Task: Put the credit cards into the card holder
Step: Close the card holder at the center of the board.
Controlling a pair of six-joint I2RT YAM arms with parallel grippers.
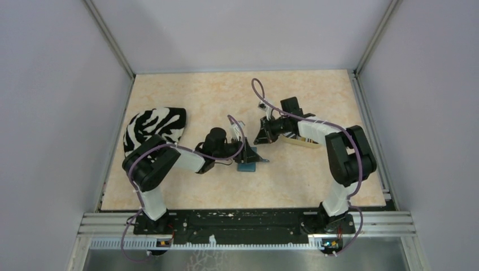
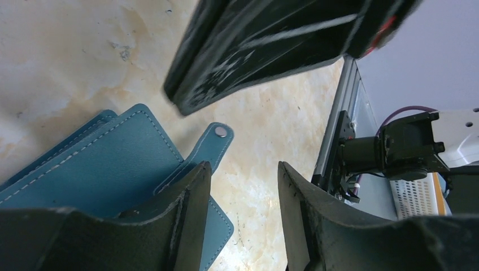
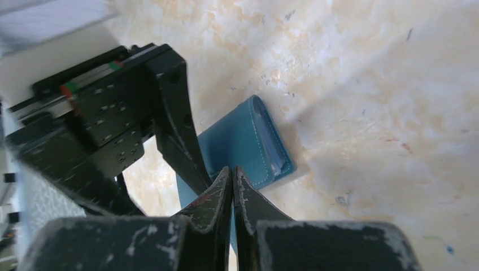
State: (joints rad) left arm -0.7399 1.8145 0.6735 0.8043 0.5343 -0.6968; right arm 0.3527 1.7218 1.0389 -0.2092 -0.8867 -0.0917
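The teal card holder (image 1: 247,166) lies flat on the table's middle. In the left wrist view the card holder (image 2: 107,169) shows its snap tab (image 2: 220,132) pointing right. My left gripper (image 2: 243,176) is open; its left finger (image 2: 189,209) is over the holder's edge and its right finger is over bare table. My right gripper (image 3: 233,171) is shut with nothing visible between its fingertips, just above the holder (image 3: 240,141). In the top view the left gripper (image 1: 251,153) and the right gripper (image 1: 261,138) are close together. The credit cards are mostly hidden behind the right arm.
A beige tray (image 1: 304,142) lies under the right arm at the middle right. A black-and-white zebra-patterned cloth (image 1: 155,127) lies at the left edge. Metal rails (image 2: 339,135) border the table.
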